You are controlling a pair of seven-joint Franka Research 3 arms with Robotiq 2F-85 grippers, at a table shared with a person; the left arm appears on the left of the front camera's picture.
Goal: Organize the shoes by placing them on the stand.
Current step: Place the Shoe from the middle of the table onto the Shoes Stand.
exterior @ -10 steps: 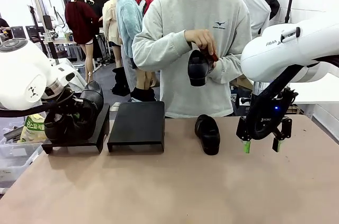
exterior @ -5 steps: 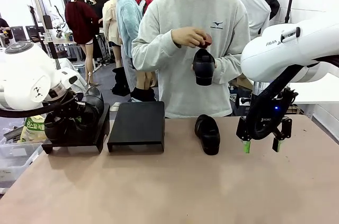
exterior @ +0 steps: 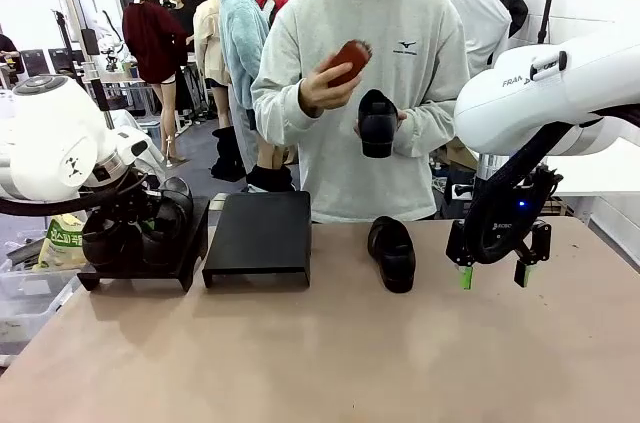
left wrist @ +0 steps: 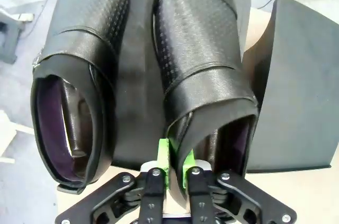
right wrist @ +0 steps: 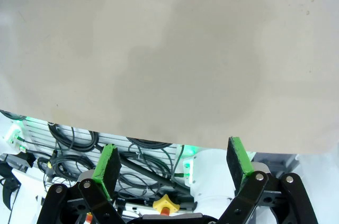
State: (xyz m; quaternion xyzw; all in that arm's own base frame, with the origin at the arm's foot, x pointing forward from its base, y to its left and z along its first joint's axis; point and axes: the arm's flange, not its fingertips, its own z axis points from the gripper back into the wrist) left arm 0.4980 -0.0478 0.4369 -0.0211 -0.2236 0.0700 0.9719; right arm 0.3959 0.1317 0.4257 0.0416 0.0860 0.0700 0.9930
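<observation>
Black perforated shoes [left wrist: 196,49], smooth collars, lining seemingly purple

With the person's side as 12 o'clock, the left stand [exterior: 195,243] sits on the table [exterior: 320,353] at 10, the mid stand [exterior: 262,228] just beside it at 11. On the left stand lie the outer shoe [left wrist: 79,75] and, nearer the mid stand, the inner shoe [left wrist: 201,49], its heel rim pinched between the fingers of the left gripper [left wrist: 175,163]. The loose shoe [exterior: 392,253] lies on the table at 1, the right gripper [exterior: 493,277] over the table at its 3 o'clock. Behind the far edge the person's left hand [exterior: 400,121] holds a fourth shoe [exterior: 377,123]; the brush [exterior: 348,61], in the right hand [exterior: 322,91], is at its 11.
</observation>
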